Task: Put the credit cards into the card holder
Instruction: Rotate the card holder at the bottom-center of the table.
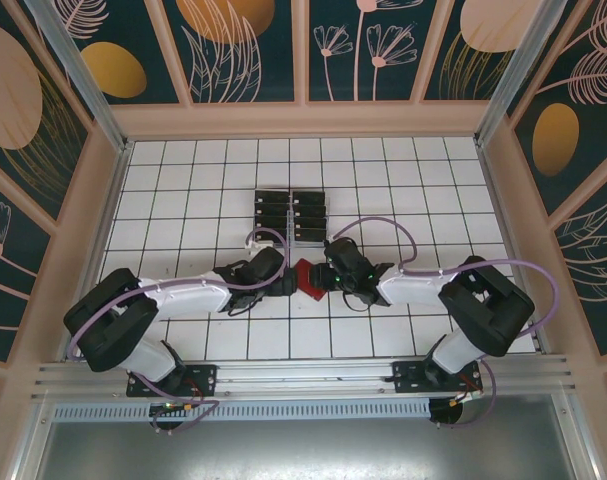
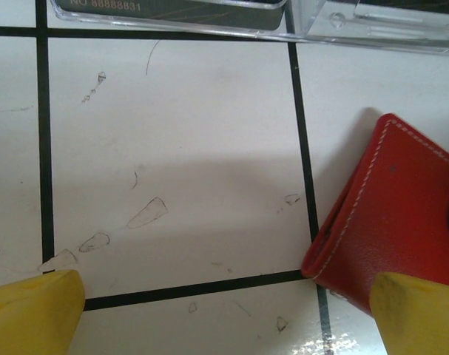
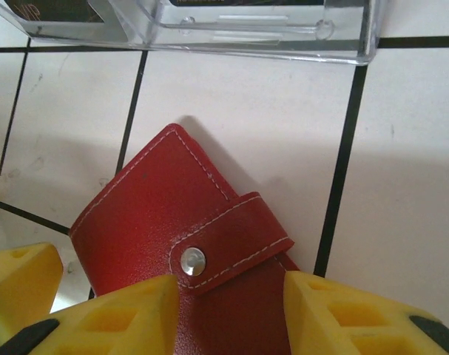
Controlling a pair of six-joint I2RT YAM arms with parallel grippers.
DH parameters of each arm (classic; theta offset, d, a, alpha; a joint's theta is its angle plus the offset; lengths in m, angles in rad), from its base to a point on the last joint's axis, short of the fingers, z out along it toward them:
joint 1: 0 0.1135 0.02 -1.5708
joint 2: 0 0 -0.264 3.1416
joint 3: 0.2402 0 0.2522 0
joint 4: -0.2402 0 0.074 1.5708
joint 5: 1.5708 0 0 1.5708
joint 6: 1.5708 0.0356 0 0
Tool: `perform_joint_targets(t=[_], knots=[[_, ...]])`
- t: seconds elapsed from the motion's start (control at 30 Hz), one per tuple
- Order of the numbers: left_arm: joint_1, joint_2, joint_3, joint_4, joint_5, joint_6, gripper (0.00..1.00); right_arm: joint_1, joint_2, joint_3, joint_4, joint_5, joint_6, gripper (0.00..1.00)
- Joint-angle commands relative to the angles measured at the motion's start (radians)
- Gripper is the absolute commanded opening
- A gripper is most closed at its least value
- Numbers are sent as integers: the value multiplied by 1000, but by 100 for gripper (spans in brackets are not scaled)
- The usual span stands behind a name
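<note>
Just below the clear rack [image 3: 246, 33], the snapped-shut red card holder [image 3: 146, 222] lies between my released left gripper [image 2: 224, 314] and half-parted, empty right gripper [image 3: 228, 318], so I should pin it and pop the snap tab [image 3: 228, 240].

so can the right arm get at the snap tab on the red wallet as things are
Probably yes: the right gripper hangs right over the red wallet, jaws apart, and the snap tab lies bare just ahead of them.

Left jaws wide, right jaws parted
</note>
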Motion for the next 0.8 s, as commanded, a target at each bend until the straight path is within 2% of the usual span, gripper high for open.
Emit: perform_joint_targets(t=[0.0, 0.2, 0.5, 0.77], knots=[[-1, -29, -9, -32, -1, -16, 99, 10, -10, -38, 23, -27, 26, 41], [0, -49, -12, -42, -16, -12, 99, 65, -47, -93, 18, -7, 101, 40], [-2, -56, -8, -57, -30, -1, 99, 253, -98, -119, -4, 82, 256, 39], [0, -75, -33, -56, -28, -6, 99, 258, -254, -9, -235, 231, 226, 42]])
